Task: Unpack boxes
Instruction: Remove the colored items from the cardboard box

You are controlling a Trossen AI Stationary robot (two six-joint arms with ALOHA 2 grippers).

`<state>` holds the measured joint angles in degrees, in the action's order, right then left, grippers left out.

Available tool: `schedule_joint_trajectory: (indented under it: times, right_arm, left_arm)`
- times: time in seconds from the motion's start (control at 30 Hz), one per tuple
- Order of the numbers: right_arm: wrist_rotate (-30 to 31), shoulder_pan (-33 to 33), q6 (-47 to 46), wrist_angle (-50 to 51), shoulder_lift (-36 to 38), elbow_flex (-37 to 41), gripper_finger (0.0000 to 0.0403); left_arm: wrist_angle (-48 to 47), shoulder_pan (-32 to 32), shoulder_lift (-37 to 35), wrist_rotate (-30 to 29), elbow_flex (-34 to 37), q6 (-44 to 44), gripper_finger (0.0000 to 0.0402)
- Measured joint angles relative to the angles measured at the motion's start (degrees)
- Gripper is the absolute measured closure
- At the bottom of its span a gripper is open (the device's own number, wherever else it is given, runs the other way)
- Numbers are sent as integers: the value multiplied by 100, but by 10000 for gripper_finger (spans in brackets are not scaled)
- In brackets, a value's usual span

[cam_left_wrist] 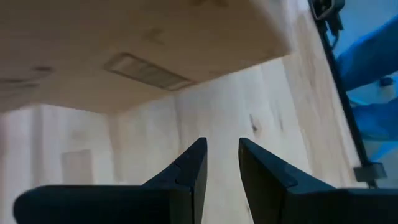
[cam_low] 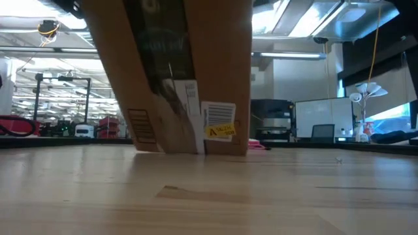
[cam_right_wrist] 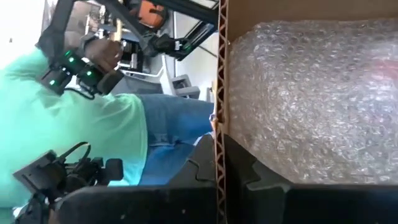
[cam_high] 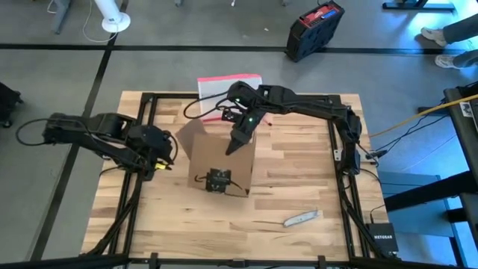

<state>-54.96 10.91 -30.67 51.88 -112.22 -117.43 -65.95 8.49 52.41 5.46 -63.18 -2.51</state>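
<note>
From above, the brown box [cam_high: 216, 153] stands near the middle of the wooden table [cam_high: 299, 187]. The right gripper [cam_high: 234, 142] reaches down to the top edge of the box. The left gripper [cam_high: 163, 158] waits just beside the box on its left side.

The right wrist view shows something the view from above cannot. The two dark fingers [cam_right_wrist: 205, 171] pinch the thin cardboard wall of the box [cam_right_wrist: 220, 93], one on each side, shut tight on it. Inside the box lies bubble wrap [cam_right_wrist: 311, 99]. Past the box edge a person in a green top and blue jeans [cam_right_wrist: 93, 124] stands in the room.

The left wrist view shows the left gripper [cam_left_wrist: 222, 163] well above the table, its fingers a little apart with nothing between them. The side of the box [cam_left_wrist: 124, 50] fills the space ahead of it.

The low view shows the box [cam_low: 189, 72] leaning, with a dark tape strip [cam_low: 163, 46] down its face and a white barcode label [cam_low: 219, 119] near the bottom. The box blocks much of the room behind it.

On the table near the front right lies a small grey tool [cam_high: 301, 218]. A clear pouch with a pink edge [cam_high: 228, 84] lies at the far edge behind the box. A black and red case [cam_high: 314, 28] sits on the floor beyond the table.
</note>
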Motion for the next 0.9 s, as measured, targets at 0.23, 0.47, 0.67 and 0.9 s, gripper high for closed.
schedule_joint_trajectory:
  times: [0.23, 0.47, 0.67, 0.9]
  right_arm:
    - [-262, -279, -69, -33, -4, 4, 403]
    - [-482, -425, 122, 216, -4, 4, 403]
    - [-673, -420, 109, 343, -7, 4, 403]
    - [-768, -453, 82, 381, -7, 4, 403]
  left_arm:
    - [-135, -2, -465, -537, -4, -11, 318]
    - [10, -7, -802, -883, -13, 156, 318]
    - [217, -6, -809, -764, -13, 1136, 315]
    - [437, -454, -560, -779, -13, 1970, 247]
